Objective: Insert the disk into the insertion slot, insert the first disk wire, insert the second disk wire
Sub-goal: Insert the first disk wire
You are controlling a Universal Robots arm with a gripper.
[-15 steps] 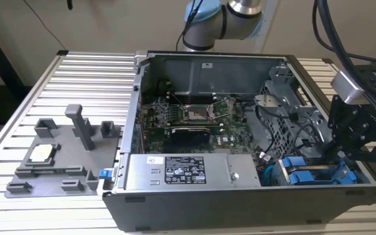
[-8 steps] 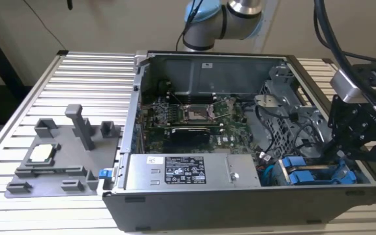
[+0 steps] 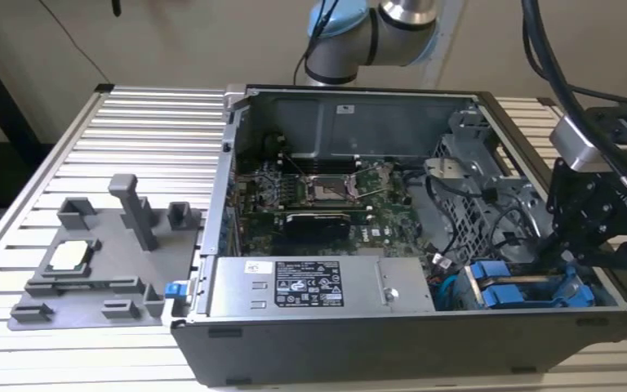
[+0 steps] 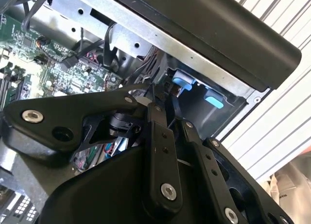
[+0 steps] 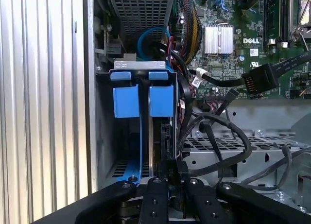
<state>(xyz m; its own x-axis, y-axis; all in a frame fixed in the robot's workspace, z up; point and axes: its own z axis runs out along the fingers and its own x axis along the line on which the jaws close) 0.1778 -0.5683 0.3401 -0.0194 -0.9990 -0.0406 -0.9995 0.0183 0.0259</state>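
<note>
Status: the silver-grey hard drive in its bright blue plastic frame, the disk (image 5: 160, 101), sits down in the narrow insertion slot (image 5: 146, 151) of the grey sheet-metal drive cage (image 5: 138, 65). It is level with an empty blue frame (image 5: 125, 101) just beside it. Step one judged done.

In the exterior view the cage lies at about 4 o'clock in the open black computer case (image 3: 291, 347), on the slatted metal tabletop (image 3: 128, 122).

Wire steps: judged in hand. No wire can be confirmed seated in the disk.

The black pincer (image 5: 172, 178) is at the cage mouth, in line with the disk's dark edge and near it. It is clenched on what looks like a black cable plug (image 5: 175, 166). Plug-to-disk contact: cannot tell.
</note>
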